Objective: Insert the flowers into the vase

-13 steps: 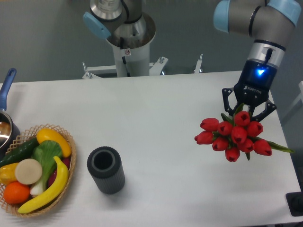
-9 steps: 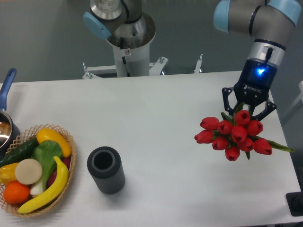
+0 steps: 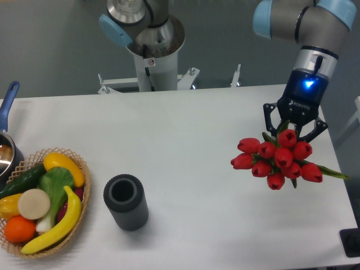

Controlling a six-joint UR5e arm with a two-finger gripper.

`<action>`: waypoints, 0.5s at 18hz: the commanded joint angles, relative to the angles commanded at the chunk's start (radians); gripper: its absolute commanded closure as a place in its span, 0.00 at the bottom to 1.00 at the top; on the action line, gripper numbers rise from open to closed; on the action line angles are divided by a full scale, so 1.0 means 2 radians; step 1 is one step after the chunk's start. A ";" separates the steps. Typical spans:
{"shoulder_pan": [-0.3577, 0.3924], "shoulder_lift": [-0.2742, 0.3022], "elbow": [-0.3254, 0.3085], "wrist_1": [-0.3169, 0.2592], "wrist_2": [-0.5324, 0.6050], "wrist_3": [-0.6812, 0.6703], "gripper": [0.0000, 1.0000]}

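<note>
Far left edge: blue-handled pot, mostly cut off by the frame. Next to it the wicker basket full of fruit and veg, not part of the job.

Just right of the basket: vase, dark grey ribbed cylinder, upright, mouth open and unobstructed, standing on the table. Nothing in it yet.

Big bare gap across mid-table, then the flowers at far right: red tulip bunch, heads toward the camera, one green leaf sticking out to the right. Gripper sits right above/behind the buds, fingers clenched around the bunch from what I can see, though the buds hide the actual contact point, so grip location on the stems is a guess. Bunch looks lifted off the table rather than resting, but from this angle I can't be sure.

Step in hand: grasp done, transport not yet made. Flowers and vase are well apart, opposite sides of the table.

Next move needs: carry left and toward the camera until over the vase mouth, orient the bunch stems-down, then lower straight in. Stem ends aren't visible, so alignment should go by heads and gripper, not stems. Heads are wider than the vase, so only the stems will go in. The vase is light-looking; an off-centre descent could tip it.
</note>
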 joint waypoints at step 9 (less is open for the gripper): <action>-0.018 -0.008 0.008 0.021 -0.046 0.004 0.68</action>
